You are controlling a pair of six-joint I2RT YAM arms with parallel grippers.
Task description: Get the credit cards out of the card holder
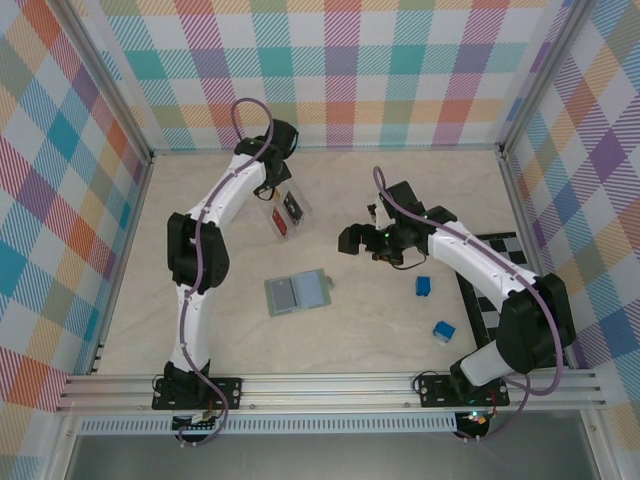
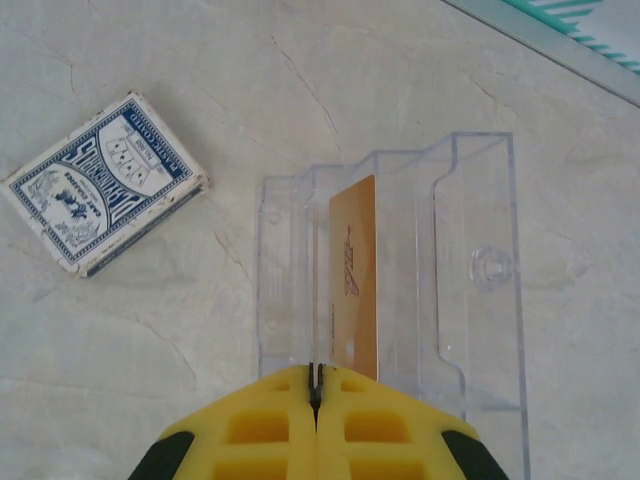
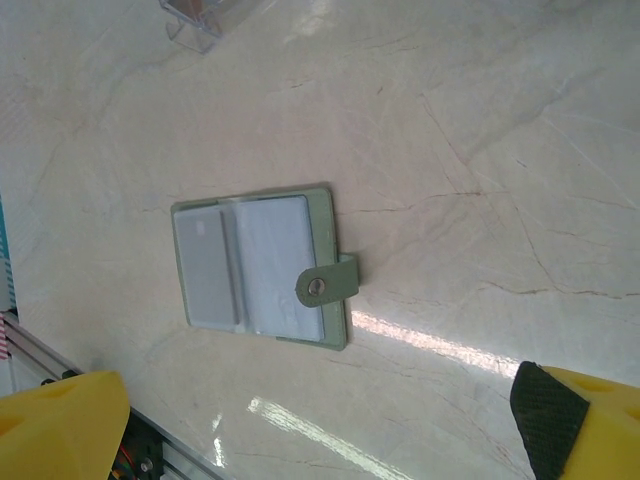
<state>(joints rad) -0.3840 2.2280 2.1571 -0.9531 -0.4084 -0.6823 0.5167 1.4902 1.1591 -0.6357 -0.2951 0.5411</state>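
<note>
Yellow fingers [image 2: 270, 425] of your left gripper [image 2: 315, 378] press together at the near wall of the clear tray [image 2: 440, 330], only a hairline slit between them. A thin edge-on line runs forward from that slit, and you cannot tell whether it is a card or a tray wall. Just right of the fingertips a tan credit card [image 2: 354, 280] stands on edge in one tray slot. Ahead and well left of that gripper, a blue-and-white playing-card box [image 2: 105, 180] lies flat on the table [image 2: 150, 350]. Your right gripper [image 3: 315, 410] hangs wide open, holding nothing. Ahead of it, between its two fingers' lines, the green card holder [image 3: 265, 265] lies unfolded on the table, pale pockets up, its snap tab toward the right finger. Seen from above, a red credit card [image 1: 281, 222] stands in the tray beside the left gripper. The holder lies behind both grippers toward the arm bases, and a blue block [image 1: 423, 286] and another blue block [image 1: 443, 330] sit behind the right gripper.
</note>
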